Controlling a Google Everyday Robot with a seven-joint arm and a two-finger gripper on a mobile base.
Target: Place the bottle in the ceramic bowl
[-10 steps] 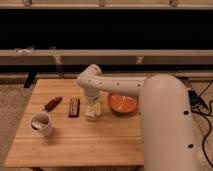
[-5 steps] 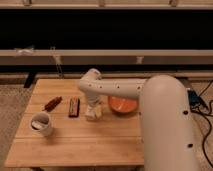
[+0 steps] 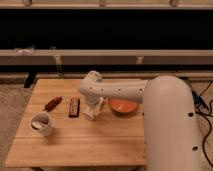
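My gripper (image 3: pixel 93 111) hangs from the white arm and reaches down to the wooden table (image 3: pixel 75 142), just left of the orange-red ceramic bowl (image 3: pixel 122 106). A pale shape at the gripper's tip (image 3: pixel 89 115) may be the white bottle, standing about upright on the table; I cannot separate it from the gripper. The bowl sits at the table's right-centre, partly hidden behind my arm, and looks empty.
A dark brown bar (image 3: pixel 74 106) lies just left of the gripper. A small reddish-brown item (image 3: pixel 52 103) lies further left. A white mug (image 3: pixel 42 124) stands at front left. My big white arm segment (image 3: pixel 170 125) covers the table's right side.
The arm's elbow has dropped slightly and the gripper has shifted a little by the bowl's left side. Bowl, bar and mug have not moved.
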